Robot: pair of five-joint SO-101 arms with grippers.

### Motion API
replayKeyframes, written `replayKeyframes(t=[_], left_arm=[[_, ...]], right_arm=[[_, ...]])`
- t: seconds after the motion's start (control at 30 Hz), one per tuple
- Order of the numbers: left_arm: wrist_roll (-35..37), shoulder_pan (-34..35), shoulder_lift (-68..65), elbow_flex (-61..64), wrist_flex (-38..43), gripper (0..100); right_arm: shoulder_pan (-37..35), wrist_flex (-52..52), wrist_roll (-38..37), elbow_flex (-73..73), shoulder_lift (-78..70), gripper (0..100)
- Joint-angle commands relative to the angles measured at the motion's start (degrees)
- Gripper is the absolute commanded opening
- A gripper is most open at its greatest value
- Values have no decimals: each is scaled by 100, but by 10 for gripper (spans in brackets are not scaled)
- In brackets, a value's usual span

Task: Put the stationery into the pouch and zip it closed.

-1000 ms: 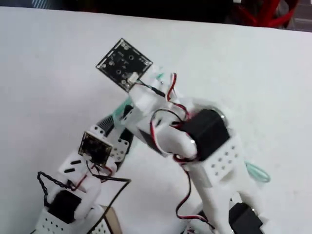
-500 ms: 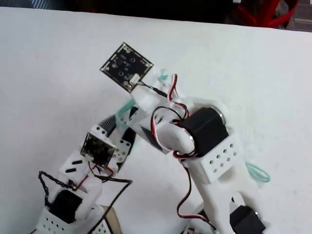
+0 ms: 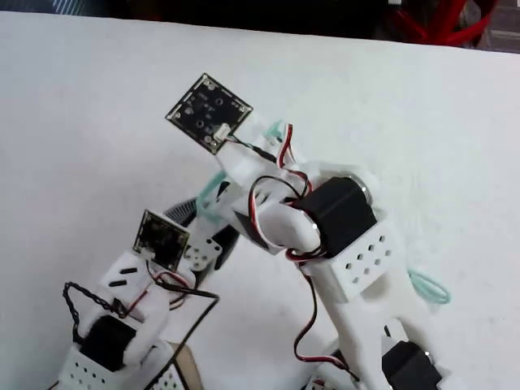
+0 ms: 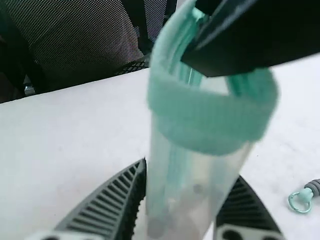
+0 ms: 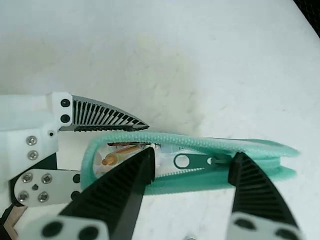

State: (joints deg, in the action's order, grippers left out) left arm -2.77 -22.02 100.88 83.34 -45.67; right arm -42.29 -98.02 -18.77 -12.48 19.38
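The left arm is set low at the near-left of the table, with its wrist angled toward the right arm. The right arm is stretched forward and bent across it. The left gripper is open around the pouch. The right gripper is held over the same pouch with its fingers spread apart.

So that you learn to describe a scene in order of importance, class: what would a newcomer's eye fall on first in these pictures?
First, the clear pouch with its teal zip edge, standing between the open ribbed fingers of the left gripper. Next, in the right wrist view, the right gripper sits open astride the zip pull. From above, both white arms crowd together over the white table.
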Motion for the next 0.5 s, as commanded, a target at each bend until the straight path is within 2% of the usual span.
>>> replayKeyframes(t=[0.0,0.17,0.37,0.47], left_arm=[[-53,-180,31,-273,-18,215],[-62,-251,31,-273,-18,215],[-62,-303,40,-264,-9,215],[-62,-374,40,-255,-9,214]], right_arm=[[242,-31,-290,158,-110,245],[822,-4,-668,624,-514,245],[1305,13,-686,114,-435,242],[1349,31,-1292,53,-303,149]])
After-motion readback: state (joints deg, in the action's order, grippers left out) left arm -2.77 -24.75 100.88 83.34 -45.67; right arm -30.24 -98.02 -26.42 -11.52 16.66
